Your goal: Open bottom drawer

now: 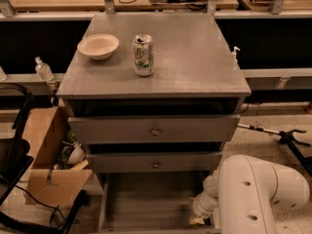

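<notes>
The grey cabinet (156,77) has three drawers. The top drawer front (155,130) and middle drawer front (156,164) each show a small round knob and sit slightly out. The bottom drawer (151,199) is pulled out toward me, with its plain grey inside showing. Its front and knob are cut off by the lower edge of the view. My white arm (258,194) comes in at the bottom right. My gripper (199,217) is low at the drawer's right front corner, mostly hidden by the arm.
A cream bowl (98,46) and a soda can (143,55) stand on the cabinet top. An open cardboard box (48,155) with clutter sits on the floor at left, beside a black frame (14,150). A black stand (287,138) lies on the floor at right.
</notes>
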Tool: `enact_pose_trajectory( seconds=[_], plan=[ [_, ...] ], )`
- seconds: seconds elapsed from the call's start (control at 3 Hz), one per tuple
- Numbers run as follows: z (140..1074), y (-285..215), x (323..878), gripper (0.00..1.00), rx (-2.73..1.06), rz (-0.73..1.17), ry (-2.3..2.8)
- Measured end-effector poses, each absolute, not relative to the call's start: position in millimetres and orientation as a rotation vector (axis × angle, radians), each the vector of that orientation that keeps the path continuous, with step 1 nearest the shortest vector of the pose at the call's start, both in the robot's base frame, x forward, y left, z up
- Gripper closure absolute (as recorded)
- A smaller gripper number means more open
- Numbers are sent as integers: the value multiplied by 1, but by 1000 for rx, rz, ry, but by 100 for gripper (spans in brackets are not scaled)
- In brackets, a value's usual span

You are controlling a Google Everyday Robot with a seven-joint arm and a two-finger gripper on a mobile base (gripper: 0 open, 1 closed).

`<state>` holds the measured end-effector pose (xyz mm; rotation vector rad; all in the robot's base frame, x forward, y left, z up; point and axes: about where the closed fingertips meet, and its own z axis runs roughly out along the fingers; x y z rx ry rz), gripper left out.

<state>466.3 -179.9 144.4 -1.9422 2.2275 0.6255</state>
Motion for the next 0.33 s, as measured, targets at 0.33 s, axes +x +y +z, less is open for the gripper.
enact_pose_trajectory(
  seconds=[0.33],
  plan=[
    [144, -180, 467, 0, -1942, 626, 2228]
  ],
)
